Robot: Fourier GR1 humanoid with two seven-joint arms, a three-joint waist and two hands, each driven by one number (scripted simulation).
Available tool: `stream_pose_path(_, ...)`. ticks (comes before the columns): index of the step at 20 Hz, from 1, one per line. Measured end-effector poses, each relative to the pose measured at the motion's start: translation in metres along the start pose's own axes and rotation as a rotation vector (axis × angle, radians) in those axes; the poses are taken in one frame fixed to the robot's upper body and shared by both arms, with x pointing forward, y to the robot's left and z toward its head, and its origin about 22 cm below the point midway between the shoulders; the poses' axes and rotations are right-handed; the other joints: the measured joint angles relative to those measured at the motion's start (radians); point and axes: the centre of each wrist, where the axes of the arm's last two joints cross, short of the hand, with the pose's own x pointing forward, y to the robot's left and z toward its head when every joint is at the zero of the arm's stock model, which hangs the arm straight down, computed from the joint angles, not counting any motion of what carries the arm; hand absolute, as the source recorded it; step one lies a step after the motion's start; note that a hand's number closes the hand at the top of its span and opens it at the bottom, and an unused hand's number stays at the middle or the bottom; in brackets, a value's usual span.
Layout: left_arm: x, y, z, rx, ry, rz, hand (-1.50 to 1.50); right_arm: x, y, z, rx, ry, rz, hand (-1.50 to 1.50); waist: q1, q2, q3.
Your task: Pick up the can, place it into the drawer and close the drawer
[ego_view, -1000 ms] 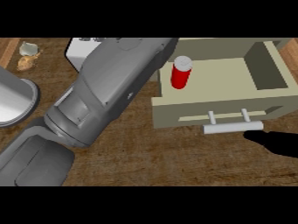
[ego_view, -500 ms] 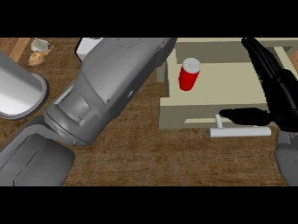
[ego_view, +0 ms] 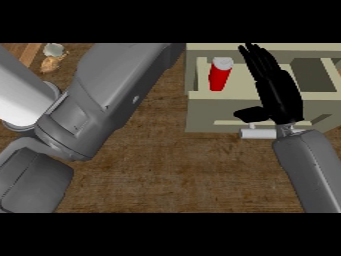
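Over at the far right, a beige drawer standing open, with a red can upright inside its left end, white top showing, close against the left wall. Right hand spread flat above the drawer's middle, black fingers straight and together, pointing toward the far side, thumb jutting left over the near front panel; holding nothing, clear of the can and just to its right. Below the thumb, a pale bar handle fixed on the drawer's front. Grey right forearm rising from the near right corner up to that hand. Across the left and centre, a bulky grey left arm lying diagonally over the brown wooden counter, its hand hidden from sight (so nothing to say about those fingers). Further left, a pale cylindrical object. At the far left corner, a small tan and white object, too unclear to name.
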Motion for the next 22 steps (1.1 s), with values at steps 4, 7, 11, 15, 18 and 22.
stream_pose_path(4,0.0,0.009,-0.003,0.015,-0.001,-0.006,-1.5,-0.008,0.02,-0.018,-0.014,0.016,0.038,-1.5,0.014,-0.003,0.0)
stream_pose_path(7,-0.001,0.02,-0.007,0.03,-0.003,-0.007,-1.5,-0.01,0.034,-0.03,-0.038,0.032,0.074,-1.5,0.021,-0.004,0.0)
stream_pose_path(11,0.002,0.033,-0.01,0.025,0.002,-0.013,-1.5,-0.013,0.046,-0.045,-0.101,0.06,0.11,-1.5,0.04,-0.004,0.0)
stream_pose_path(15,0.002,0.046,-0.011,0.021,0.014,-0.015,-1.5,-0.014,0.05,-0.06,-0.151,0.074,0.138,-1.5,0.055,-0.004,0.0)
stream_pose_path(18,0.0,0.058,-0.012,0.021,0.019,-0.014,-1.5,-0.015,0.045,-0.074,-0.178,0.08,0.158,-1.5,0.069,-0.003,0.0)
stream_pose_path(22,-0.003,0.071,-0.012,0.024,0.025,-0.013,-1.5,-0.012,0.038,-0.091,-0.187,0.082,0.174,-1.5,0.077,0.002,0.001)
